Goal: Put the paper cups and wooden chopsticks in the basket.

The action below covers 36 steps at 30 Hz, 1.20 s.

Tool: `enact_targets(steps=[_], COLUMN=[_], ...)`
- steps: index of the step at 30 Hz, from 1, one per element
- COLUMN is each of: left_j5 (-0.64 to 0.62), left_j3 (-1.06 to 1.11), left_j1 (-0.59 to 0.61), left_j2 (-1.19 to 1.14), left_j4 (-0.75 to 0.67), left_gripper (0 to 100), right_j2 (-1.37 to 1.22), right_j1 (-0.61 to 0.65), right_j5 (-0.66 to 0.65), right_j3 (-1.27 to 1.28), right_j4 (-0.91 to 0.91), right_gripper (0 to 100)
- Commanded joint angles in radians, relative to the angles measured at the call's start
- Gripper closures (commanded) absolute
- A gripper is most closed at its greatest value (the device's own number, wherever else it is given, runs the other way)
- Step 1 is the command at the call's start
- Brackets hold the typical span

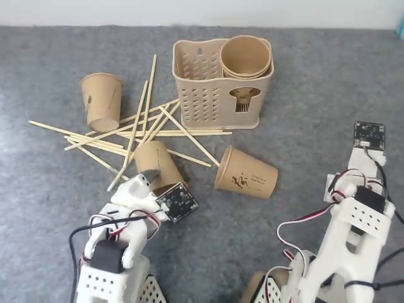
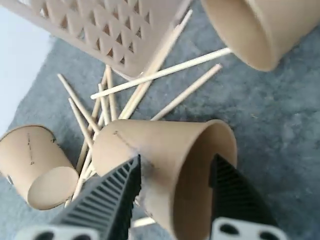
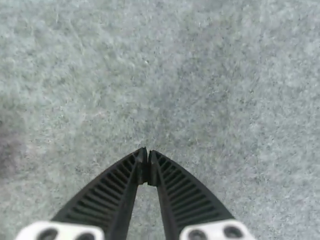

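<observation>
Some cups point(image 1: 246, 57) are in the basket point(image 1: 208, 104); three more and all chopsticks point(image 1: 142, 129) remain outside. The left gripper point(image 2: 176, 167) has jaws spread around one cup point(image 2: 160, 145); the right gripper point(image 3: 147, 161) has jaws pressed together.

in the left wrist view the basket point(image 2: 100, 30) and all 3 lying paper cups point(image 2: 260, 30) are cut off by the picture's edges. in the high view the basket's wall hides the lower part of the nested cups point(image 1: 246, 57), leaving their count unclear, and a wrist camera point(image 1: 177, 202) covers part of the middle cup point(image 1: 154, 158).
</observation>
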State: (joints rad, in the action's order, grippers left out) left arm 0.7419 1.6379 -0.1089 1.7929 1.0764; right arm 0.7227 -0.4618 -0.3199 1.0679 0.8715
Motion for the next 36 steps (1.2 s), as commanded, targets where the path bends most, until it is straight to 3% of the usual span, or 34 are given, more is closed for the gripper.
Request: enact_targets(steps=[1, 5, 20, 25, 30, 36], left_j5=[0.008, -0.008, -0.226, -0.446, -0.598, -0.741], left_j3=[0.051, 0.047, -0.044, -0.176, -0.367, -0.628], left_j1=[0.032, 0.023, 0.018, 0.063, 0.057, 0.057], left_j2=[0.023, 0.025, 0.021, 0.018, 0.008, -0.322], left_j4=[-0.169, -0.241, -0.239, -0.201, -0.069, -0.02], left_gripper=[85, 100, 99, 99, 99, 99], right_j2=[0.031, 0.031, 0.031, 0.031, 0.031, 0.031], right_j1=[-0.005, -0.005, -0.012, -0.012, 0.015, 0.047], right_j5=[-0.006, -0.003, -0.012, -0.014, -0.014, -0.014], right_j3=[-0.011, -0.009, 0.038, 0.041, 0.061, 0.117], right_j4=[-0.022, -0.022, -0.061, -0.056, -0.045, -0.056], right_gripper=[99.1, 99.1, 99.1, 99.1, 99.1, 99.1])
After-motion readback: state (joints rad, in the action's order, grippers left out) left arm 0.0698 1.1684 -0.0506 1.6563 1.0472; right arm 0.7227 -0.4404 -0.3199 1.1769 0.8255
